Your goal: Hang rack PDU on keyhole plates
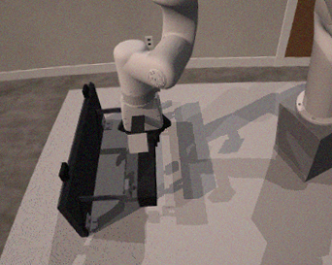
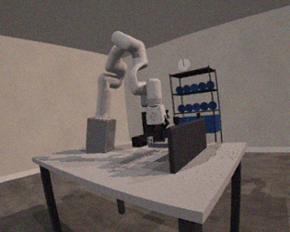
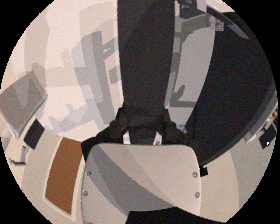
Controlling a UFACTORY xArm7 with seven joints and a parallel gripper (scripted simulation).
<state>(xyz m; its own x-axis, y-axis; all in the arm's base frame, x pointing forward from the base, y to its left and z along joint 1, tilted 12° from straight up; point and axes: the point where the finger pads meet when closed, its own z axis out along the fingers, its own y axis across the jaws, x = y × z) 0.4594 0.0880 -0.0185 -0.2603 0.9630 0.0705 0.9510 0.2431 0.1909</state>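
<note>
The rack PDU (image 1: 146,172) is a long black bar. My gripper (image 1: 141,131) is shut on it near its middle and holds it above the table, close to the black back panel (image 1: 80,164). The panel stands upright at the table's left side and carries the keyhole plates; two thin rods (image 1: 107,196) reach out from it toward the PDU. In the wrist view the PDU (image 3: 145,47) runs straight away from the fingers, with the panel (image 3: 238,85) to its right. In the exterior view the gripper (image 2: 156,127) is behind the panel (image 2: 187,143). The buttons on the PDU's back are hidden.
The arm's grey base block (image 1: 312,142) stands at the table's right side. A shelf with blue items (image 2: 197,106) stands behind the table, away from it. The table's left edge lies just left of the panel.
</note>
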